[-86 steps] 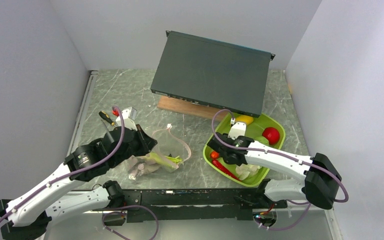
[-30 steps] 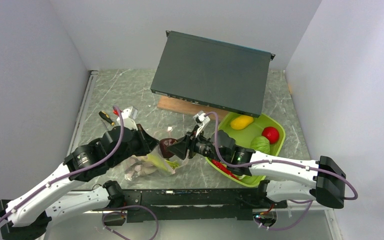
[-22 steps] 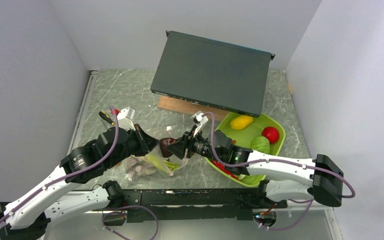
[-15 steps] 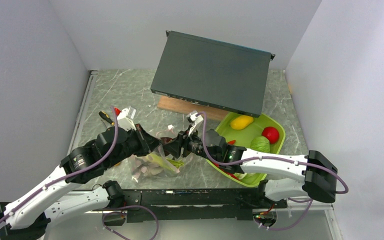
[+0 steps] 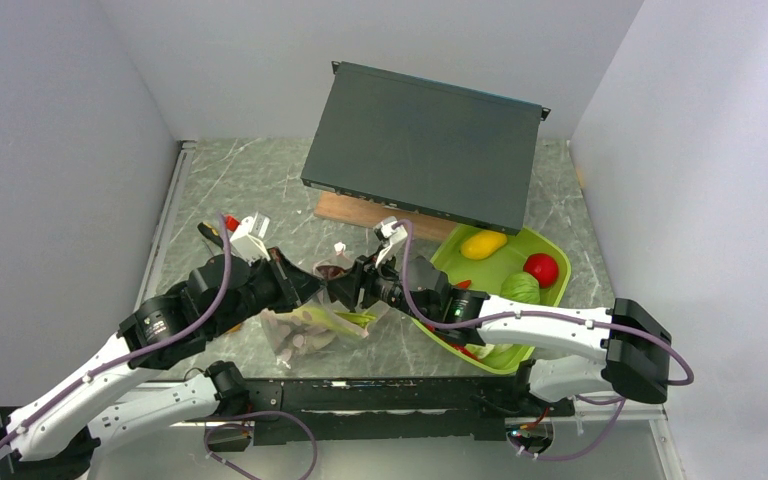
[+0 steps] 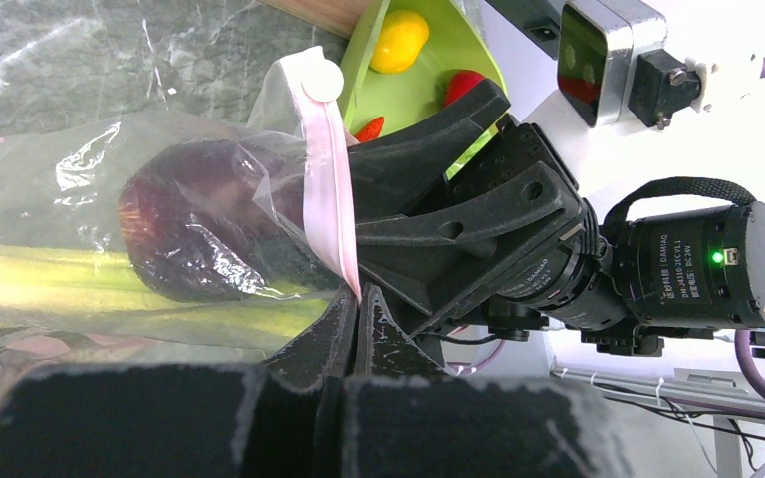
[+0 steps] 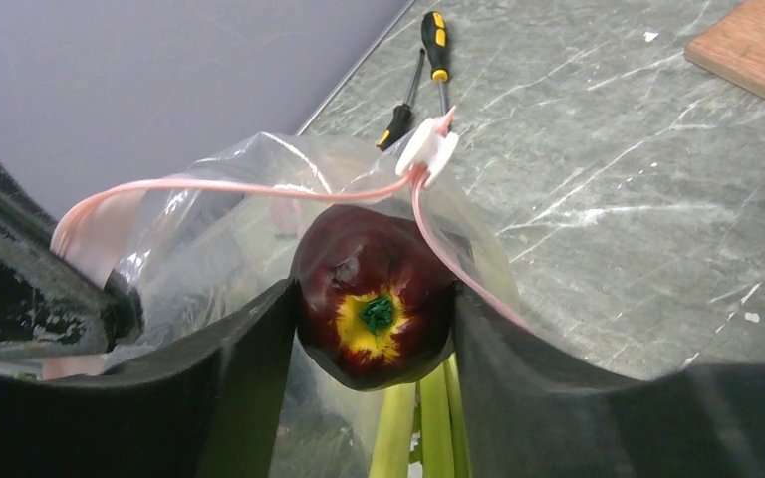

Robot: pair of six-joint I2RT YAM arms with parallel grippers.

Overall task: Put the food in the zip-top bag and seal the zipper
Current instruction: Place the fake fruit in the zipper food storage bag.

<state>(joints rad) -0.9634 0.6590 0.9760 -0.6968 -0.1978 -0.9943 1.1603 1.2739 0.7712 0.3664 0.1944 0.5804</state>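
At the bag mouth, right fingers (image 5: 348, 292): clamped on the dark purple ball (image 7: 374, 269), one finger on each side, its yellow-and-green stem end towards the right wrist camera.
Left fingers (image 6: 352, 324): closed tight, pinching the mouth edge of the zip-top bag (image 7: 209, 239) where the pink strip runs down to them.
Ball position: just inside the mouth. The left wrist view shows it through the clear film, and the right fingers reach in after it.
Zipper (image 7: 259, 187): unsealed, looping open over the top of the ball. Its white slider (image 7: 428, 149) sits at the far end of the loop.
Bag contents: green stalks (image 6: 60, 279) lie under the ball. Pale pieces sit lower in the bag, too blurred to name.
Bag location: left-centre of the bench (image 5: 240, 180), between the two arms.
Tray (image 5: 552, 248): lime green, right of the bag, holding the yellow fruit (image 5: 484, 243), red tomato (image 5: 542, 269) and green cabbage (image 5: 521, 288).
Beyond the bag: two yellow-handled screwdrivers (image 7: 436, 45) on the bench by the left wall.
Back of bench: a dark flat box (image 5: 420, 145) tilted on a wooden board (image 5: 345, 210).
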